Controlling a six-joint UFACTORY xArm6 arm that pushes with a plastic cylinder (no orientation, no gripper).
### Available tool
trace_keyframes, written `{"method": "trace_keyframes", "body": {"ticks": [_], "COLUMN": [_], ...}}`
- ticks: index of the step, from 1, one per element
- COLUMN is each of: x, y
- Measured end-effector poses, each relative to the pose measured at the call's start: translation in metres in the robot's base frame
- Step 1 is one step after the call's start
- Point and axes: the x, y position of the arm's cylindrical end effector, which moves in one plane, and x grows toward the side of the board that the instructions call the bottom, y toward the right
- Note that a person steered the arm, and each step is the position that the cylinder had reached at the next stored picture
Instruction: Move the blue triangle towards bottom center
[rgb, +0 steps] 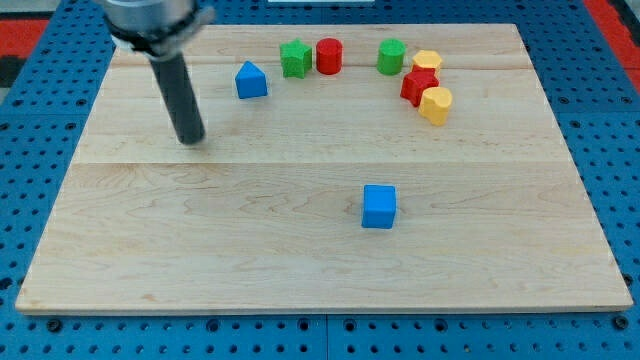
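Nearest you, the blue cube (379, 206) sits alone right of centre, roughly where the target zone begins, so mind it. Farther up, your tip (191, 139) rests on the wooden board (300, 260), below and to the view's left of the blue triangle (251, 80), apart from it; no gripper exists, only the bare rod. Judged: you must get above the triangle to push it down. Farthest, green star (295, 58), red cylinder (329, 56) and the right-hand cluster lie clear.

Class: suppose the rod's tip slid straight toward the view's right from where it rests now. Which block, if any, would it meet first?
Probably none: from my tip that line passes below the blue triangle and yellow block, and above the blue cube. Depth is uncertain.
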Motion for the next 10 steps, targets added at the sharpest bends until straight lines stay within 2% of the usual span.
{"method": "trace_keyframes", "body": {"ticks": [1, 2, 4, 6, 7, 9, 10], "x": [-0.072, -0.111, -0.091, -0.028, -0.016, -0.011, 0.015], "y": [-0.016, 0.004, 0.102, 0.132, 0.132, 0.083, 0.101]}}
